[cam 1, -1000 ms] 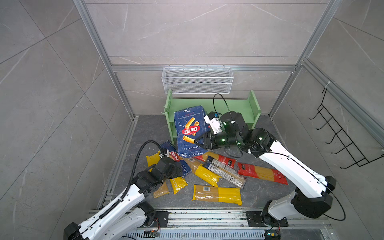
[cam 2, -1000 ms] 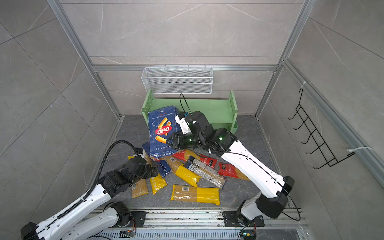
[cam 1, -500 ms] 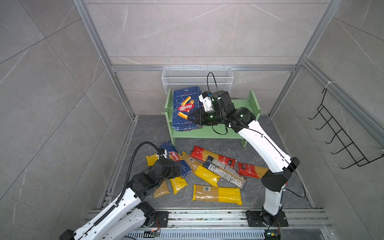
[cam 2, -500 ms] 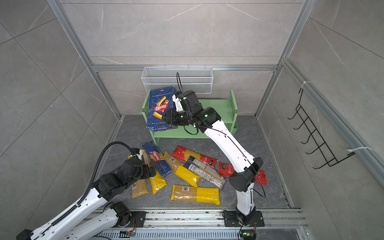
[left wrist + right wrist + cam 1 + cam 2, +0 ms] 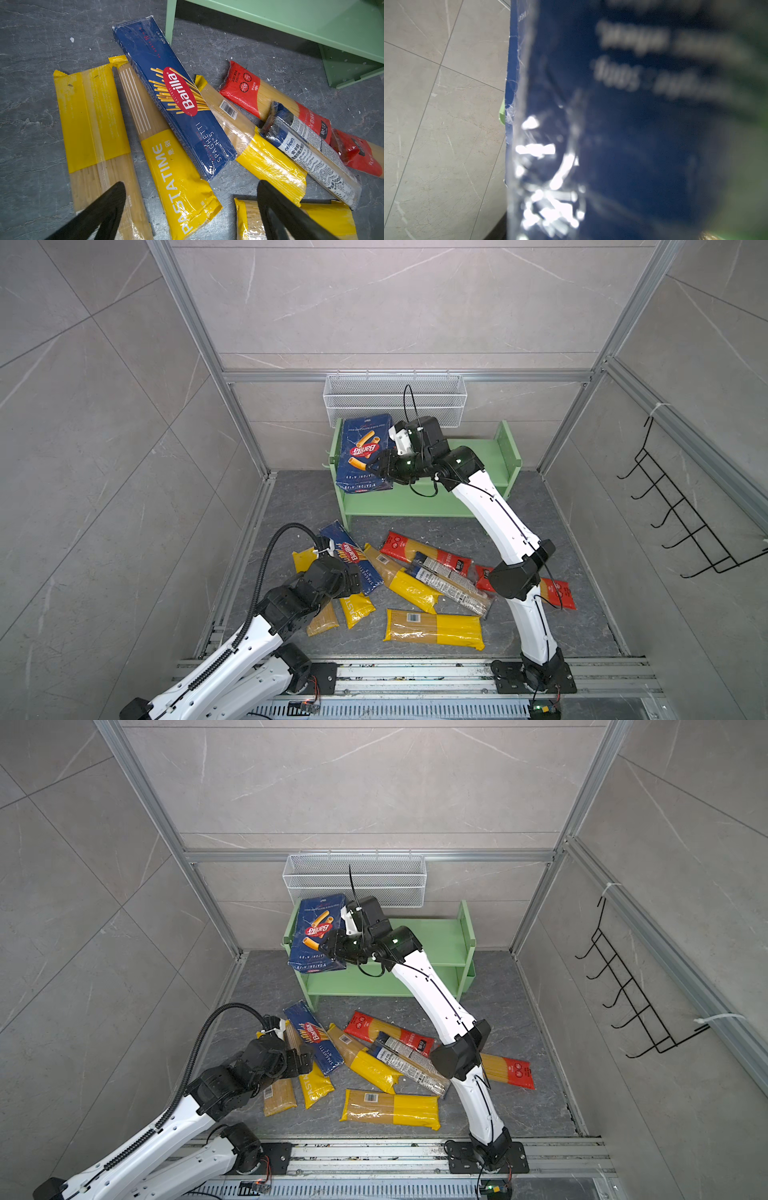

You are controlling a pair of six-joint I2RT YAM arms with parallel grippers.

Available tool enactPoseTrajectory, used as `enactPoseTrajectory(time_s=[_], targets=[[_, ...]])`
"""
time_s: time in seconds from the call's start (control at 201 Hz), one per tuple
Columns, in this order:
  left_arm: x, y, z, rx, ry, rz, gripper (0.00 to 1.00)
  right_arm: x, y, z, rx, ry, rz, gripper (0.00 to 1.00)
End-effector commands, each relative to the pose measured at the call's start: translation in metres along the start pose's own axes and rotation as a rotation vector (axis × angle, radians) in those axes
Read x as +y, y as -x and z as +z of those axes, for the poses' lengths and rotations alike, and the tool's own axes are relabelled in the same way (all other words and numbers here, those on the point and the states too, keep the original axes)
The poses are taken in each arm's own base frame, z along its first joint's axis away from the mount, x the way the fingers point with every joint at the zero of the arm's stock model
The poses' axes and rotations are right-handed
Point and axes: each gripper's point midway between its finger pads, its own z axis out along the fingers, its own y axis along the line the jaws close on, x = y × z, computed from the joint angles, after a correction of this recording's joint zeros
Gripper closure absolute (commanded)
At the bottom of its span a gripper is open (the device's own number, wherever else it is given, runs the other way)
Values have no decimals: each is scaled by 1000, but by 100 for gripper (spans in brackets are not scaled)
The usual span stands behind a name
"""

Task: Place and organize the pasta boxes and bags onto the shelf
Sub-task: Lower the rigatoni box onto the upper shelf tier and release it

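Observation:
My right gripper (image 5: 380, 466) (image 5: 330, 946) is shut on the wide blue rigatoni box (image 5: 365, 448) (image 5: 318, 930), held tilted over the left end of the green shelf (image 5: 478, 452) (image 5: 440, 936). The box's blurred face fills the right wrist view (image 5: 633, 135). On the floor, the long spaghetti box (image 5: 351, 558) (image 5: 176, 99) lies among several bags: yellow ones (image 5: 434, 628) (image 5: 172, 172), red-ended ones (image 5: 428, 553) and a clear printed one (image 5: 451, 585) (image 5: 311, 151). Over the front left bags hovers my left gripper (image 5: 351, 574) (image 5: 191, 184), open and holding nothing.
A white wire mesh basket (image 5: 395, 400) hangs on the back wall just above the shelf. A black wire hook rack (image 5: 681, 522) sits on the right wall. Metal frame posts flank the shelf, and the arms' base rail (image 5: 415, 672) runs along the front.
My right gripper has carried the rigatoni box back from over the floor pile to the shelf's left end. The left arm has barely moved.

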Motion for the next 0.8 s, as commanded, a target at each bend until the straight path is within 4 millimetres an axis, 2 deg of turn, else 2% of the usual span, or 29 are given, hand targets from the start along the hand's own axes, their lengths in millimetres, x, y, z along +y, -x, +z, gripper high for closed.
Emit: enactPoseTrajectory(time_s=[0.0, 0.095, 0.149, 0.239, 0.314, 0.378, 0.568, 0.797], targets=[[-4, 8, -4, -14, -11, 12, 0, 37, 47, -28, -157, 153, -47, 54], [-4, 8, -3, -11, -7, 15, 0, 30, 51, -24, -158, 150, -33, 53], [-4, 7, -2, -7, -3, 17, 0, 26, 54, -21, -157, 153, -26, 49], [-4, 7, -1, -4, 0, 22, 0, 23, 57, -19, -162, 153, -23, 30], [-4, 7, 1, 1, 3, 24, 0, 21, 59, -19, -165, 155, -22, 19], [-4, 7, 3, 6, 7, 27, 0, 17, 61, -17, -164, 155, -16, 14], [-3, 6, 4, 12, 16, 25, 0, 4, 63, -20, -160, 120, -10, 11], [-3, 6, 5, 17, 14, 22, 0, -13, 58, -34, -154, 8, -46, 10]])
